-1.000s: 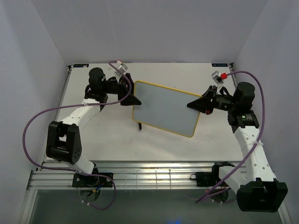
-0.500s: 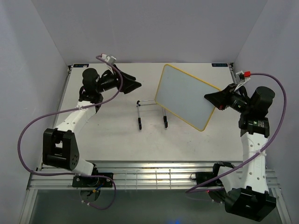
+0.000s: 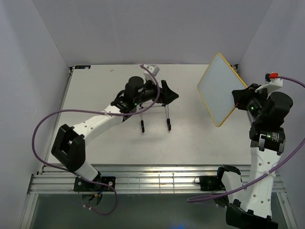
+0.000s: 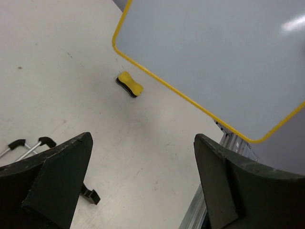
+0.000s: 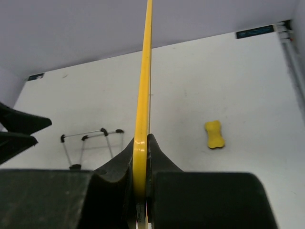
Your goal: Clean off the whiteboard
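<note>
The whiteboard, white with a thin yellow frame, is lifted off the table at the far right and tilted. My right gripper is shut on its lower edge. The right wrist view shows the board edge-on between the closed fingers. The face shown in the left wrist view is plain, with no writing. My left gripper is open and empty above the table's middle, its fingers spread wide. The yellow sponge eraser lies on the table below the board, also seen in the right wrist view.
The thin silver wire stand stands bare at the table's middle, just below my left gripper; it shows in the right wrist view too. White walls close in the table at the back and sides. A metal rail runs along the near edge.
My right gripper has carried the whiteboard up and right, off the stand. My left arm has swung right from the far left to above the stand, gripper open.
</note>
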### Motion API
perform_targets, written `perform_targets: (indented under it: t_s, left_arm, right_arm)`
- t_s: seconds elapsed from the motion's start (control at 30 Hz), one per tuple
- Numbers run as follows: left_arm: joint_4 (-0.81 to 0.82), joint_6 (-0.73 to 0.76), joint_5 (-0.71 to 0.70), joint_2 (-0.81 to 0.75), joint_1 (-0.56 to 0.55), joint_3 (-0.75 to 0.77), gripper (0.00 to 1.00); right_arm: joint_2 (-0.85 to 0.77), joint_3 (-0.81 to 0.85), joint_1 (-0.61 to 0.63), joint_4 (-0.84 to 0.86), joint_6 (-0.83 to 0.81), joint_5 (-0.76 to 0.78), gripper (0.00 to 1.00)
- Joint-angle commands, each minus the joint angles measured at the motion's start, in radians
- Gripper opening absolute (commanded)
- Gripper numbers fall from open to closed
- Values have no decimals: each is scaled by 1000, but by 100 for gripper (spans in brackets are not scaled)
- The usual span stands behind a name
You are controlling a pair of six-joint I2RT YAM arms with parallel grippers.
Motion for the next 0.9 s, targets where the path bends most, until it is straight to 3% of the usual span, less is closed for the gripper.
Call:
perform_targets:
  t_s: [0.0, 0.17, 0.3, 0.33, 0.53, 0.7, 0.87]
  left_arm:
    - [-44, -9, -176, 116, -85, 72, 98]
    - [-44, -9, -169, 371, -171, 251, 98]
    - [-108, 59, -314, 590, -274, 486, 98]
    - [-129, 69, -334, 685, -285, 605, 98]
    - [-200, 55, -475, 979, -337, 925, 98]
    - [-128, 53, -543, 1162, -363, 1159, 98]
    - [4, 139, -652, 1279, -387, 1253, 98]
  right_arm:
    - [-21, 106, -5, -33, -50, 256, 8]
    - [-55, 106, -5, -87, -57, 355, 8]
    - [-133, 89, -5, -82, -26, 498, 8]
    - [-150, 93, -4, -85, -18, 511, 8]
    - [-193, 122, 5, -133, 0, 613, 8]
    - [-207, 158, 28, -163, 18, 572, 8]
    - [-234, 149, 73, -182, 31, 541, 8]
